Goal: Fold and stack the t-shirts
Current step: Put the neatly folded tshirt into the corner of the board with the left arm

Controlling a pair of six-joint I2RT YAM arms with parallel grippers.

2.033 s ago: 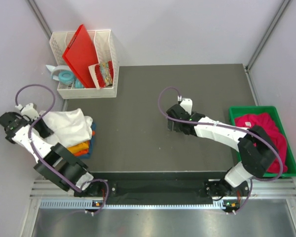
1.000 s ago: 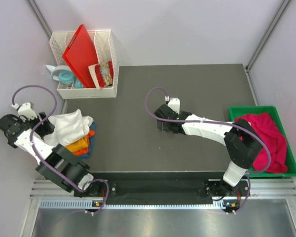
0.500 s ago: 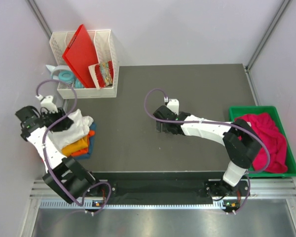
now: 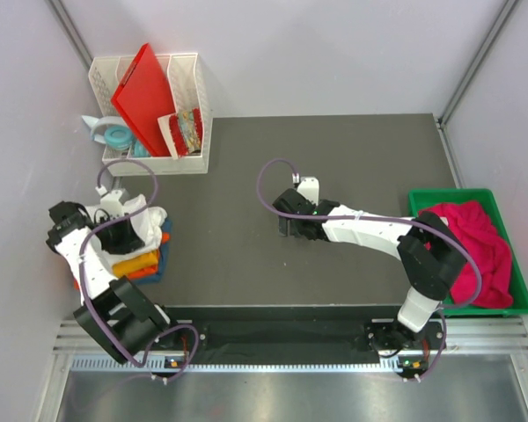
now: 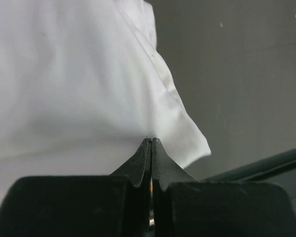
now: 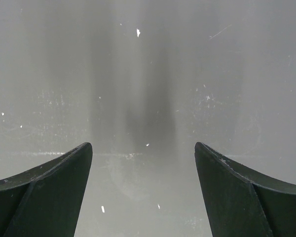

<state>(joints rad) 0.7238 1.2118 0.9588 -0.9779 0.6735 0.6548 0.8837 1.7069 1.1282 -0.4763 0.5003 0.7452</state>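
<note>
At the near left of the dark table [image 4: 352, 149], the left arm bends out to the side and doubles back over a small pile of t-shirts. The left gripper [image 5: 151, 140] is fully closed, its black fingertips pressed flat together with the tips against the white t-shirt [image 5: 64, 74]. Whether any cloth is caught between them cannot be told. The wrist view shows only this white cloth and its loose corner on the dark surface. The overhead view adds the orange t-shirt [image 4: 139, 261] and a blue one [image 4: 162, 242] beneath it. The right arm reaches from its base leftward to mid-table. The right gripper [image 6: 143, 153] is spread wide, holds nothing and hangs over bare tabletop. To the right, a magenta t-shirt [image 4: 475, 246] lies bunched in a green bin [image 4: 521, 306]. At the far left corner, a white rack [image 4: 196, 105] holds a red board [image 4: 145, 92].
</note>
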